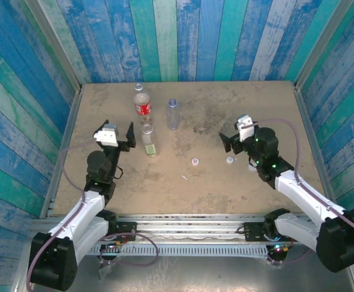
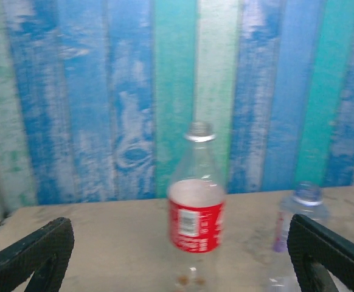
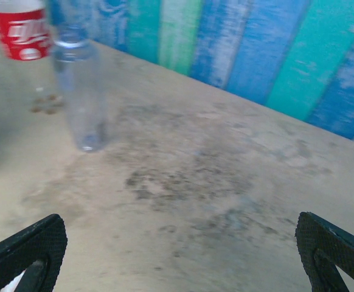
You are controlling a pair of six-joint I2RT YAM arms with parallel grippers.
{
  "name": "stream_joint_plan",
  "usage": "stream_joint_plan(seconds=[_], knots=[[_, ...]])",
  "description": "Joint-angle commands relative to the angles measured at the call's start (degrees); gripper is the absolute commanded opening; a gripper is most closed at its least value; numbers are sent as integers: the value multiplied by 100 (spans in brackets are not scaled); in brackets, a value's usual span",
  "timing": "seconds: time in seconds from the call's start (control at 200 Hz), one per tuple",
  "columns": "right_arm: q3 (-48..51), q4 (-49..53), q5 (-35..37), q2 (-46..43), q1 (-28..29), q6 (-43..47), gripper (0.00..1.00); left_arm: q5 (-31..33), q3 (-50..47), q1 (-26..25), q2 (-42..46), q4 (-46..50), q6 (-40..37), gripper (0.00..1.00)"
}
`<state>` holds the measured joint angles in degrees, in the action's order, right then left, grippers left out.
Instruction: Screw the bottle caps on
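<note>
At mid-left of the top view, the left jaws stand wide and empty, near the upright green-yellow-labelled bottle (image 1: 149, 142); at mid-right, the right jaws gape empty too. One white cap (image 1: 195, 161) lies on the bench (image 1: 225, 188) at centre, a second cap (image 1: 230, 160) just below the right jaws. The red-labelled bottle (image 1: 142, 104) and bluish bottle (image 1: 173, 114) stand at upper centre.

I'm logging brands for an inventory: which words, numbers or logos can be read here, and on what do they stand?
No text here is legible enough to quote.
Clear plastic bottle with red label: white lettering and a white printed panel, too blurred to read.
Clear plastic bottle with green-yellow label: print too small to read.
Slim bluish plastic bottle: no text seen.
</note>
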<state>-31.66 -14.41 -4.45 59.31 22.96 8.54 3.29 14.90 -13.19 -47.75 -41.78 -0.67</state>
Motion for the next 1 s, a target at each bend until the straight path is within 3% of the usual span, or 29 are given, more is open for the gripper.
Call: stream_joint_plan(seconds=[0.0, 0.13, 0.401, 0.566, 0.992], knots=[[-278, 618, -96, 35, 526, 81, 100, -764, 74, -327, -70, 75, -350, 94], [-503, 746, -64, 247, 942, 218, 100, -1267, -9, -509, -490, -172, -436, 94], [-709, 742, -83, 594, 1226, 280, 100, -1267, -92, -509, -1542, -974, -142, 94], [-671, 690, -65, 610, 1292, 263, 100, -1038, -123, -533, -2170, -1535, 248, 94], [-644, 607, -6, 538, 1307, 228, 100, -702, 44, -671, -3323, -1906, 462, 94]])
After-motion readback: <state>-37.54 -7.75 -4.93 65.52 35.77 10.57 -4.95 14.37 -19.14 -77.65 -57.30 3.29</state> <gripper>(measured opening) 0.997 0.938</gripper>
